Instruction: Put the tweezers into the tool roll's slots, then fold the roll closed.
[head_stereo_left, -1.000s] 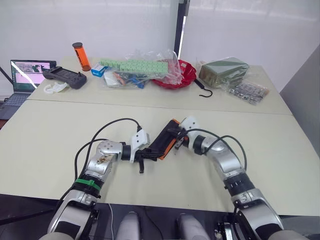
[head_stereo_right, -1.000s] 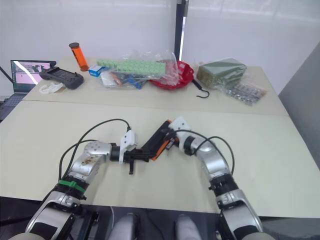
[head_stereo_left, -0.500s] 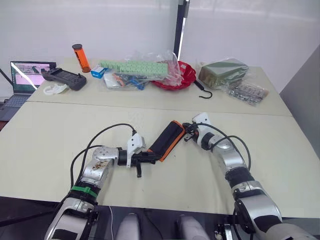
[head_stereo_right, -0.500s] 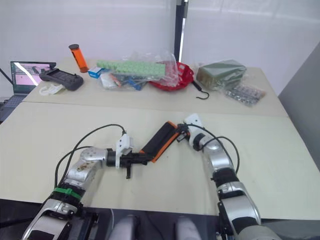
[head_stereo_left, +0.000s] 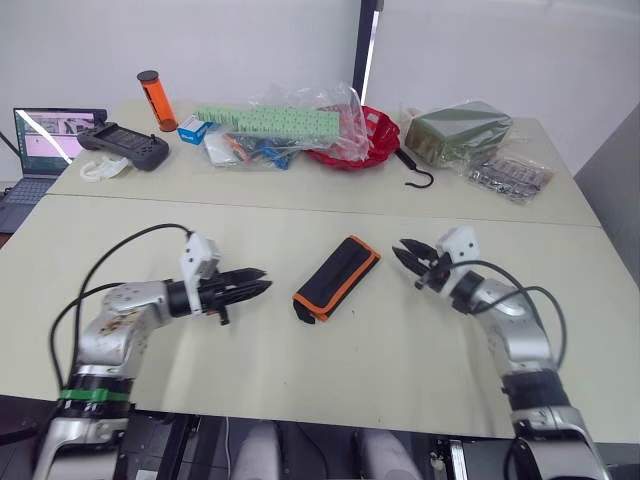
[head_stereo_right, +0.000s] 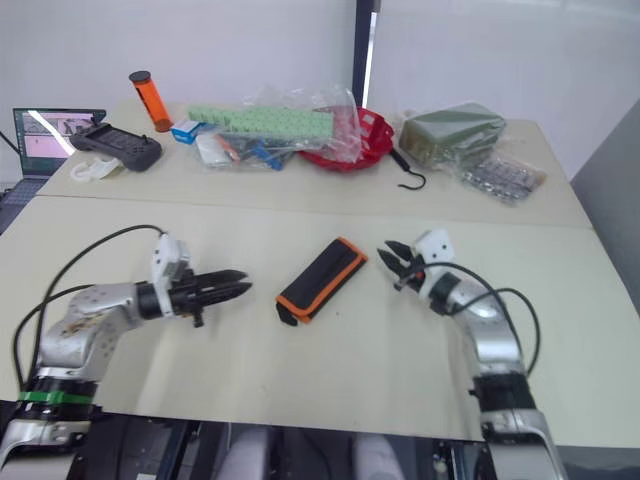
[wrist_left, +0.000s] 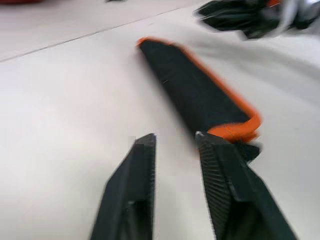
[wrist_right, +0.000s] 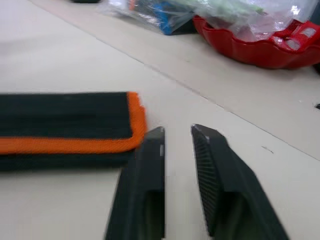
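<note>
The tool roll is seen folded shut, lying flat and diagonal on the beige surface, orange trim along its edges, midway between the two grippers. No contact with either gripper is seen. The tweezers and the slots cannot be made out; the roll's inner face is hidden by the fold.

The left gripper is held just above the surface to the roll's left, near but apart from it, fingers pointed toward the roll. In the left wrist view its fingers are parted by a narrow gap, nothing between them, with the roll's orange-trimmed end just beyond the tips.

The right gripper is placed to the roll's right, near its far end, also apart from it. In the right wrist view the fingers are slightly apart and empty, the roll's corner just beside one fingertip.

Along the far part of the surface are noted: a laptop at the left edge, a dark handheld controller, an orange cylinder standing upright, a clear plastic bag of mixed items, a red bowl, a black hook, and a dark green bag at the right.
</note>
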